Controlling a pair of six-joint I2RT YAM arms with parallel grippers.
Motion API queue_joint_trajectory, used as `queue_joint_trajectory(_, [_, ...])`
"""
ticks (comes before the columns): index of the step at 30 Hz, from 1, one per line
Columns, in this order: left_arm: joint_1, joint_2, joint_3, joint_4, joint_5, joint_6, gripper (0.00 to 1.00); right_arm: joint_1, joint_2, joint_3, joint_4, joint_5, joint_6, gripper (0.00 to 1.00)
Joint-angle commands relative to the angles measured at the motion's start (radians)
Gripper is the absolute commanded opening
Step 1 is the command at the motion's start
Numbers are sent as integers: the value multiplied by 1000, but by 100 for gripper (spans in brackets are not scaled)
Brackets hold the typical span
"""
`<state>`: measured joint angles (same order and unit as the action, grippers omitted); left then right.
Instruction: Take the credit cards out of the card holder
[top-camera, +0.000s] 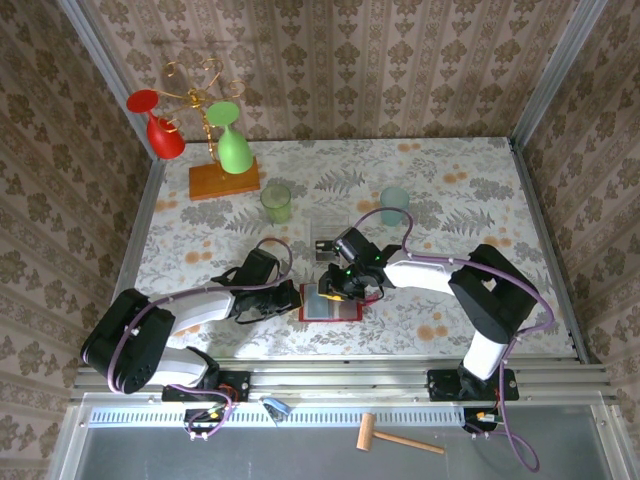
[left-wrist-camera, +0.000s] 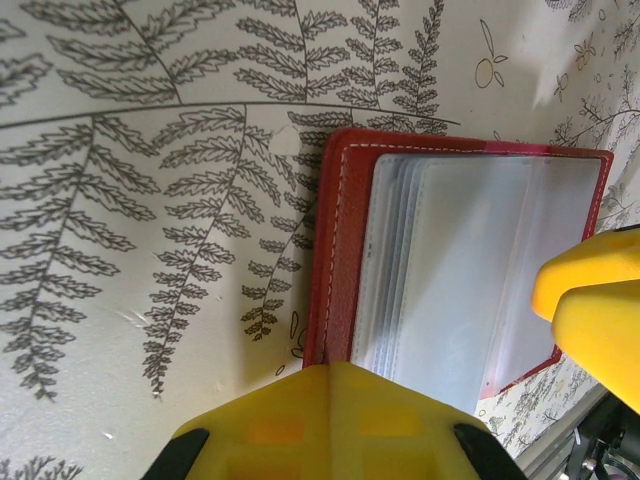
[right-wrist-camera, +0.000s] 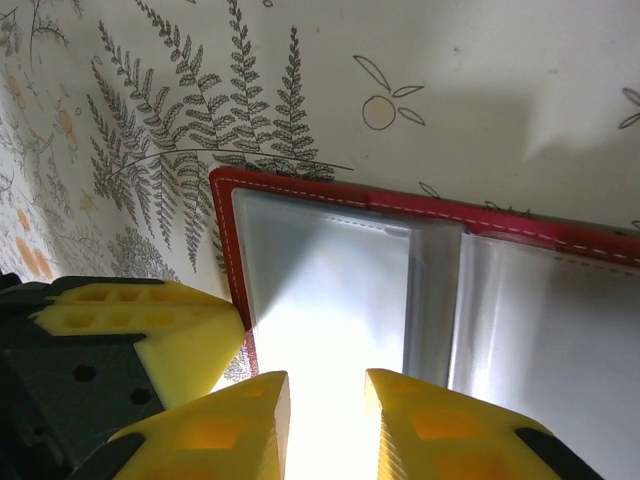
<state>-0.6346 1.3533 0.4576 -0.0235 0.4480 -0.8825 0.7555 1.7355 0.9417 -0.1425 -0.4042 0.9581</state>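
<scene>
- The card holder (top-camera: 335, 309) lies open and flat on the table (top-camera: 450, 170), near the front edge and between the two arms. Its long axis runs left to right.
- Its grey plastic pockets (right-wrist-camera: 330, 290) face up. Whether any credit cards are in them cannot be told.
- The right gripper (right-wrist-camera: 325, 378) is the nearer one. It hangs at a slant over a pocket page, fingers a narrow gap apart with nothing between them, so the sleeves lie directly below its tips.
- The left gripper (left-wrist-camera: 330, 372) sits at the holder's left edge. Its fingers look pressed together, and it seems to be pinning the red cover down.
- Just beyond the holder stands a clear box (top-camera: 327, 238), contents unclear.
- Farther back stand a green cup (top-camera: 276, 203) and a pale cup (top-camera: 394, 205). Both look empty.
</scene>
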Motion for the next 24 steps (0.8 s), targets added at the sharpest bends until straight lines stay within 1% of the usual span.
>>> queue_joint_trajectory(1, [-5, 7, -8, -31, -3, 14, 6, 9, 17, -12, 21, -33, 23, 27])
queue_joint_trajectory(7, [-4, 11, -8, -33, -5, 16, 6, 13, 38, -12, 15, -59, 21, 28])
queue_joint_trajectory(20, [-4, 18, -4, -38, -3, 19, 5, 25, 44, -29, -7, -33, 19, 29])
queue_joint_trajectory(24, [-5, 18, -4, -41, -4, 20, 5, 25, 38, -25, -37, -8, 9, 29])
